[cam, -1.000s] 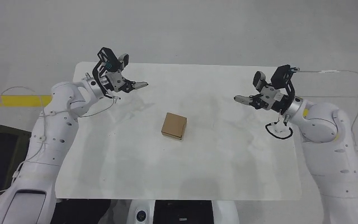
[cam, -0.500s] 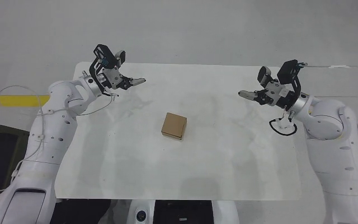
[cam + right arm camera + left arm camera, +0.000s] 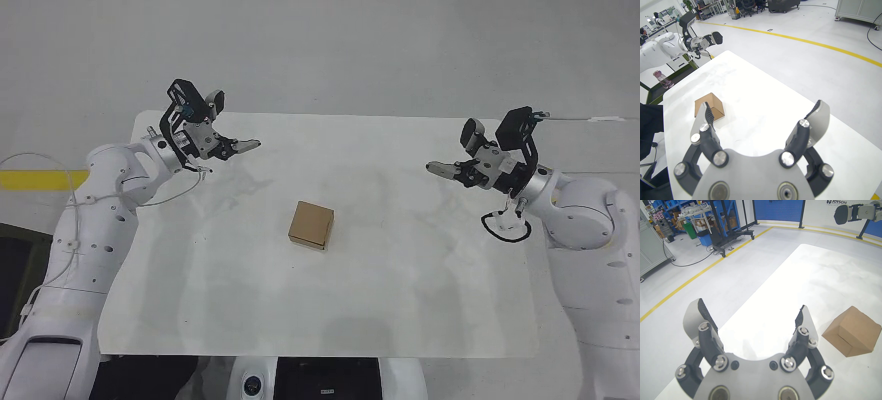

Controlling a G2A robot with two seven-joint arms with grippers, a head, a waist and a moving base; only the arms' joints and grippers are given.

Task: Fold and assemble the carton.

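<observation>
L claw (image 3: 244, 148) (image 3: 752, 306): spread wide, nothing btwn the fingers, ribbed black pads facing each other. It hangs over the far-left part of the table (image 3: 400, 290), tips aimed in toward the middle.

R claw (image 3: 437, 168) (image 3: 762, 104): also wide apart and empty. It sits over the right part of the table, tips pointing in toward the middle. The two poses are approx. mirrored, and the claws are well apart from each other.

Carton (image 3: 311, 224) (image 3: 852, 330) (image 3: 715, 106): brown, box-shaped, resting on the table near centre. It lies btwn the two claws and nearer the robot than either, turned a bit vs. the table edges. Nothing touches it, and both claws are well clear of it. In the top view the upper face looks shut. The L wrist view shows a flap seam across one side face. In the R wrist view one R finger overlaps the carton by line of sight only.

Farther out, the L wrist view catches a pad of the R claw (image 3: 842, 211) beyond the table. The R wrist view shows the L claw (image 3: 715, 37) over the far corner.

Misc.:
- The table is white w/ rounded corners and faint smudges.
- A black cable loop (image 3: 500, 228) hangs by the R wrist.
- A yellow floor line (image 3: 696, 275) runs past the table.
- Blue racks (image 3: 725, 215) stand in the room behind.
- A pink bottle (image 3: 659, 77) stands on a low dark stand beside the table.
</observation>
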